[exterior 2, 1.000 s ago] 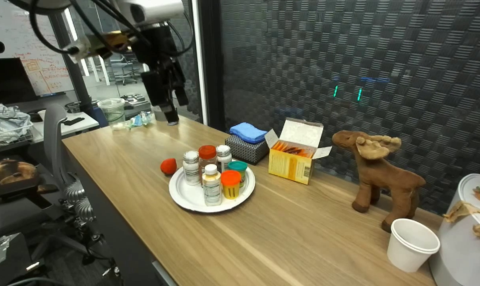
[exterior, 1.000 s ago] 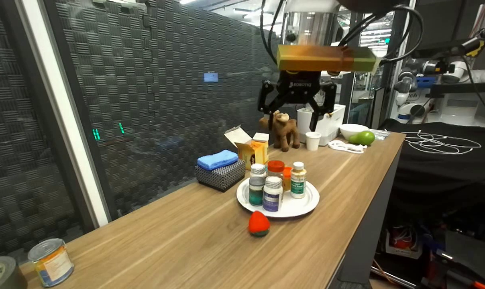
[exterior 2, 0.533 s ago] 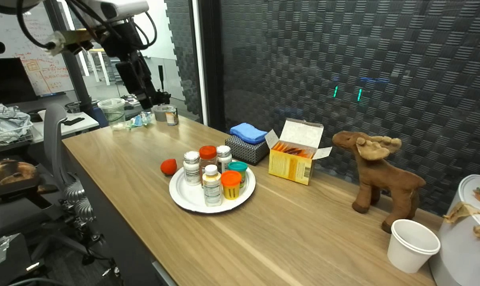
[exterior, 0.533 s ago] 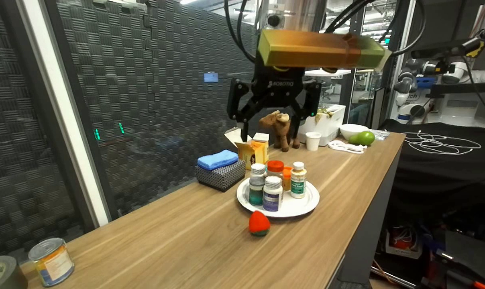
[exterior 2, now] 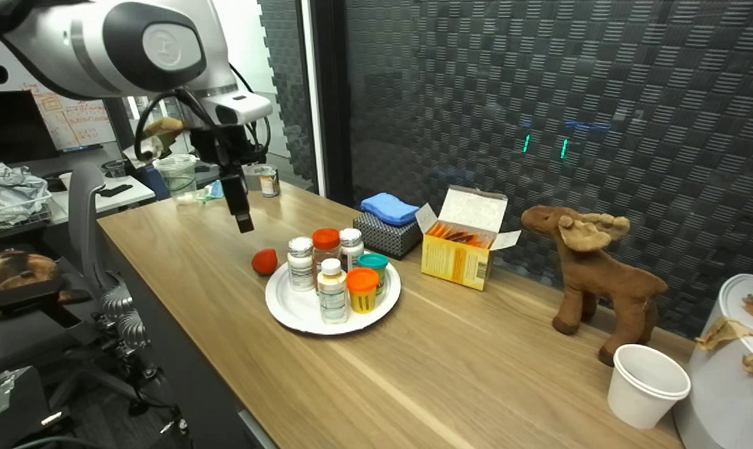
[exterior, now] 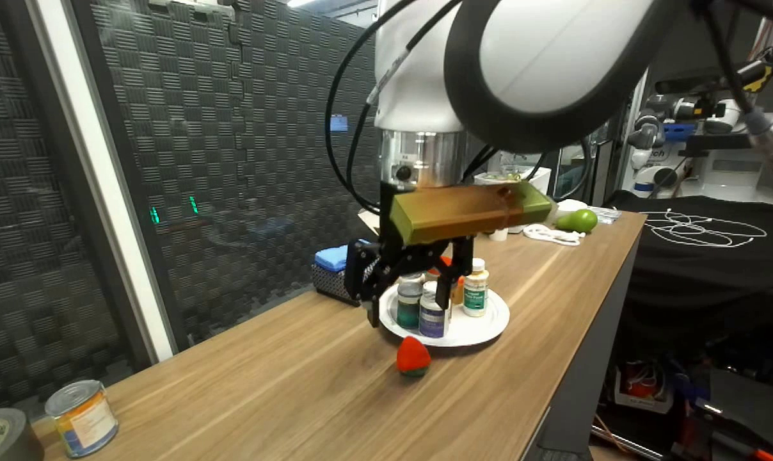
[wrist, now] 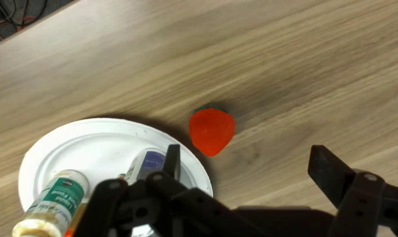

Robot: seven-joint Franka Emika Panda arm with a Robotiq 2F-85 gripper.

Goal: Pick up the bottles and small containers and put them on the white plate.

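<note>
Looking at the round, plain white plate (exterior 2: 289,308), we find these standing upright on it: a white-capped bottle with a green label (exterior: 475,299), a white-capped bottle with a purple label (exterior: 432,323), a white-capped bottle with a grey and green body (exterior: 408,310), a brownish jar with a red cap (exterior 2: 325,251), a small yellow tub with an orange lid (exterior 2: 362,296), and a small tub with a teal lid (exterior 2: 376,268). Just beside the plate, on the wooden table (exterior 2: 451,374), we see the small red strawberry-shaped piece (wrist: 212,130) with a dark green base. The black Robotiq gripper (wrist: 246,154) hangs above the table, and we observe that its jaws are released, standing wide apart. Farther out, we notice a folded blue cloth (exterior 2: 389,207) upon a grey patterned box (exterior 2: 386,236), and next to it a yellow cardboard carton (exterior 2: 454,265) with raised flaps. Well apart from the plate, a brown plush moose (exterior 2: 613,277) stands near a white paper cup (exterior 2: 646,390).
</note>
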